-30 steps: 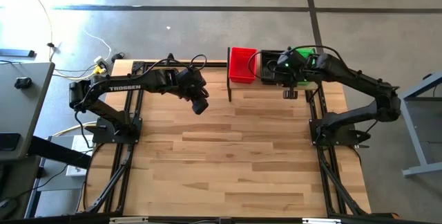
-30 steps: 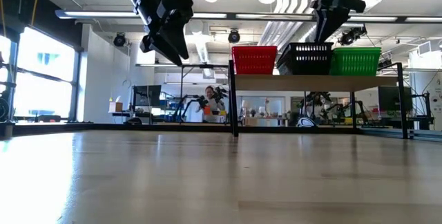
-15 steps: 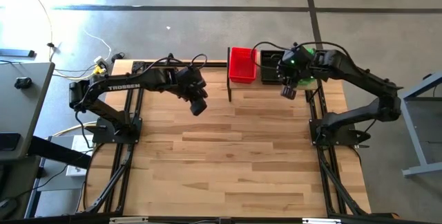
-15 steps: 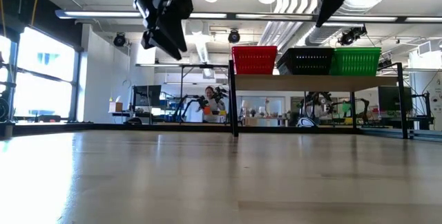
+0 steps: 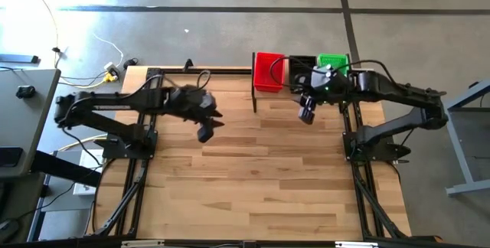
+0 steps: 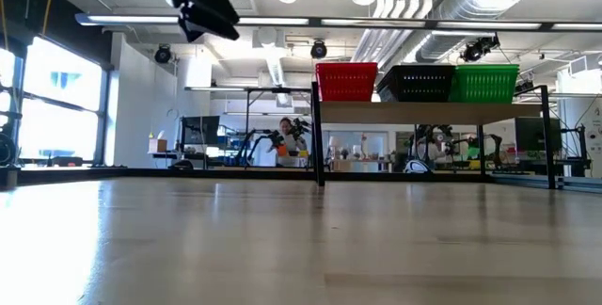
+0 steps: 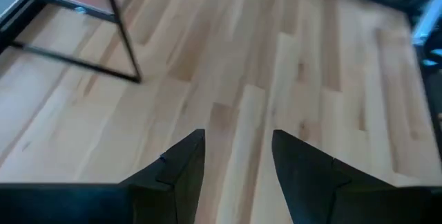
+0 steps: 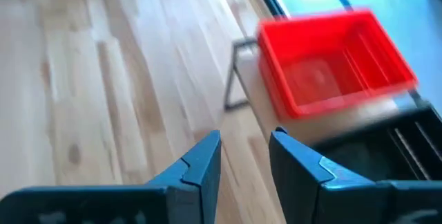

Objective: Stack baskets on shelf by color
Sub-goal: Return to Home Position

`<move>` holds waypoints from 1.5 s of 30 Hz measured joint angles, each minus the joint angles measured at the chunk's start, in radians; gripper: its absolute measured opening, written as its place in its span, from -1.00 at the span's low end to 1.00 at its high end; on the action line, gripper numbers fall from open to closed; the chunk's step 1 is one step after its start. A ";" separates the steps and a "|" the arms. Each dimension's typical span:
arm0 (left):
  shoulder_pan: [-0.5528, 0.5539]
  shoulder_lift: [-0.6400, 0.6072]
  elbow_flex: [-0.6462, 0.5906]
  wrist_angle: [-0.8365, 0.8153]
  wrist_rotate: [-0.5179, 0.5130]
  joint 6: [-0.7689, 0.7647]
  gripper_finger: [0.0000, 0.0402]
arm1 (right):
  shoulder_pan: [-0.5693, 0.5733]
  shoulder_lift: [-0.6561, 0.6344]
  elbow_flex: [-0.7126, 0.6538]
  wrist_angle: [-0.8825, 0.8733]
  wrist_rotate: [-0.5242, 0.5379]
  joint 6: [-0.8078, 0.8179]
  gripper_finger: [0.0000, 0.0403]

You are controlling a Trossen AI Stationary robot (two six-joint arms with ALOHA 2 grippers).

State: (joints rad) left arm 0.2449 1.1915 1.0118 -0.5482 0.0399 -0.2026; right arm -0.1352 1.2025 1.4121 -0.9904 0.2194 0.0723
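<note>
Three stacks line the shelf (image 6: 414,112) at the bench's (image 5: 260,187) one o'clock: red baskets (image 5: 268,72), black baskets (image 6: 415,79), green baskets (image 5: 331,61); counts hidden. Left gripper (image 5: 205,132) at ten, right gripper (image 5: 306,115) near one, both narrowly parted, empty.

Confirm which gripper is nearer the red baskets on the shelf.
Right. The right gripper hangs just in front of the shelf, right of the red baskets; the left gripper is farther over the table, to their left.

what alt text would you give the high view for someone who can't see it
Seen from above, a red basket, a black basket and a green basket sit side by side on the shelf at the table's far edge. In front of it, the left pincer and right pincer hover over the tabletop, both empty.
</note>
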 joint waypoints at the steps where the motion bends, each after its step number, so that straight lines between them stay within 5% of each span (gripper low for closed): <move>1: -0.009 -0.029 -0.038 0.036 0.001 0.000 -0.21 | 0.015 0.000 -0.008 0.033 0.001 -0.007 -0.45; 17: -0.103 -0.513 -0.643 0.565 -0.020 0.037 -0.21 | 0.065 0.001 -0.027 0.500 -0.038 0.002 -0.45; 31: -0.102 -0.711 -1.002 0.894 0.017 -0.082 -0.21 | -0.004 -0.158 -0.026 0.434 -0.034 0.004 -0.45; 39: -0.101 -0.724 -0.998 0.873 0.023 -0.101 -0.21 | -0.003 -0.388 -0.047 0.274 0.017 0.025 -0.45; 45: -0.064 -0.748 -0.997 0.913 -0.025 -0.097 -0.21 | 0.020 -0.596 -0.255 0.284 0.092 0.038 -0.45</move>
State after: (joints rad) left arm 0.1814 0.4431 0.0143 0.3645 0.0147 -0.2993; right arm -0.1150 0.6062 1.1568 -0.7065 0.3115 0.1105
